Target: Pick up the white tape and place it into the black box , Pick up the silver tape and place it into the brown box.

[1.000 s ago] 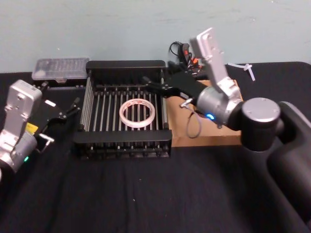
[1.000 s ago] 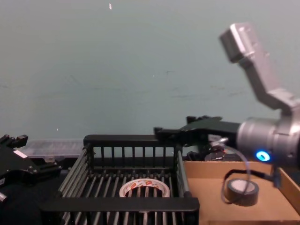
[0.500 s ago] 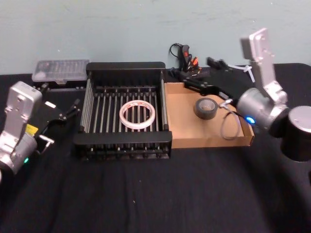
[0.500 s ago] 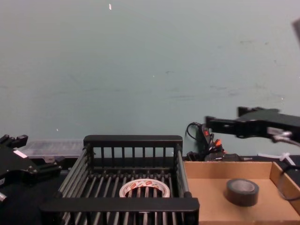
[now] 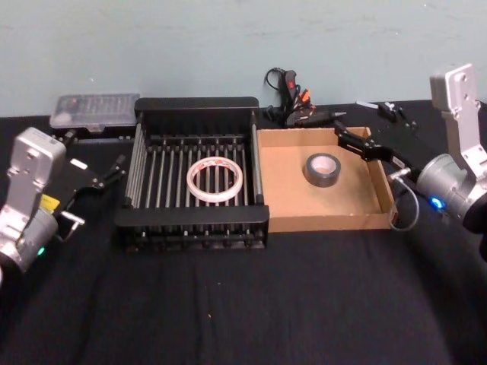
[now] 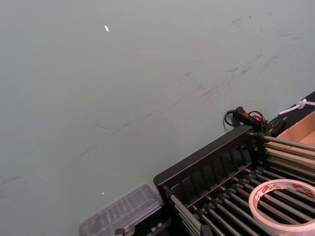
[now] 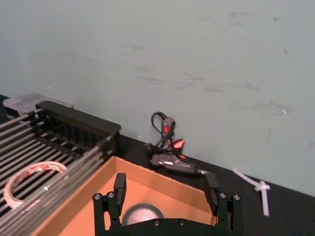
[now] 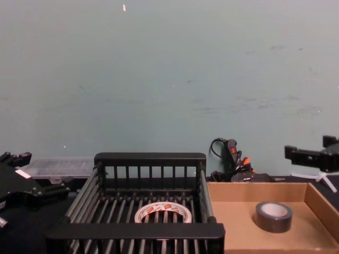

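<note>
Since the earlier frame your right claw [image 5: 351, 139] has pulled back to the frame's right, above the cardboard tray's [image 5: 304, 222] far right corner, open and empty. Your left claw [image 5: 114, 168] sits parked at left, open. The white tape [image 5: 215, 179] lies in the black crate [image 5: 190, 216], the silver tape [image 5: 323, 168] in the tray.
</note>
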`<action>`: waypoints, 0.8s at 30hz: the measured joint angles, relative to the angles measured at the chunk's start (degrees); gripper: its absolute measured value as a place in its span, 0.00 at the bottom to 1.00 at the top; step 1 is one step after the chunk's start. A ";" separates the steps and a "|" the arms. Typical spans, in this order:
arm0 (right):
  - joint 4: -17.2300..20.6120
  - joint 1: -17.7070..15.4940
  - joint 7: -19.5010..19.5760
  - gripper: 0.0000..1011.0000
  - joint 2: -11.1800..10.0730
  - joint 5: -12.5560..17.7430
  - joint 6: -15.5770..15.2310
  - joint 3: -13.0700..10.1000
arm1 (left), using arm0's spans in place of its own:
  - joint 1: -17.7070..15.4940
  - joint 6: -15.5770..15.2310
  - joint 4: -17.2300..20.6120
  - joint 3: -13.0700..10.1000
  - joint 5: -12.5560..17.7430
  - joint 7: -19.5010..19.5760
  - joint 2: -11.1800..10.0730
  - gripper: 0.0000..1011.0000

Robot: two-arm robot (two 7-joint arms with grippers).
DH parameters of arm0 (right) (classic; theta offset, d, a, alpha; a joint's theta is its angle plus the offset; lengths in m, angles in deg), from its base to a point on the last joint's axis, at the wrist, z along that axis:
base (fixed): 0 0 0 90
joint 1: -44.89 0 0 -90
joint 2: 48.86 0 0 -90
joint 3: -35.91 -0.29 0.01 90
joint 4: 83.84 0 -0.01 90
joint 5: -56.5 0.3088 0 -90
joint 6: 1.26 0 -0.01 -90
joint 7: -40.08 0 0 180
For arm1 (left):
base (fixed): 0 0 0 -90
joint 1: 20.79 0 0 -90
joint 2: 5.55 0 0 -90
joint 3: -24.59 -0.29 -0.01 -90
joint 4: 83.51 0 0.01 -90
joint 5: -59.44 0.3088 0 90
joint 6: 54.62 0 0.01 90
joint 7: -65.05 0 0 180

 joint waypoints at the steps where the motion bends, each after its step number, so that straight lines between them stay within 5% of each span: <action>1: -0.38 -0.09 0.23 0.99 0.00 -0.08 -0.01 -0.18 | 0.00 0.00 0.00 0.00 0.00 0.00 0.00 0.99; 24: -2.96 -0.32 0.87 0.99 0.92 -1.79 -0.88 -0.36 | 0.00 0.00 0.00 0.00 0.00 0.00 0.00 0.99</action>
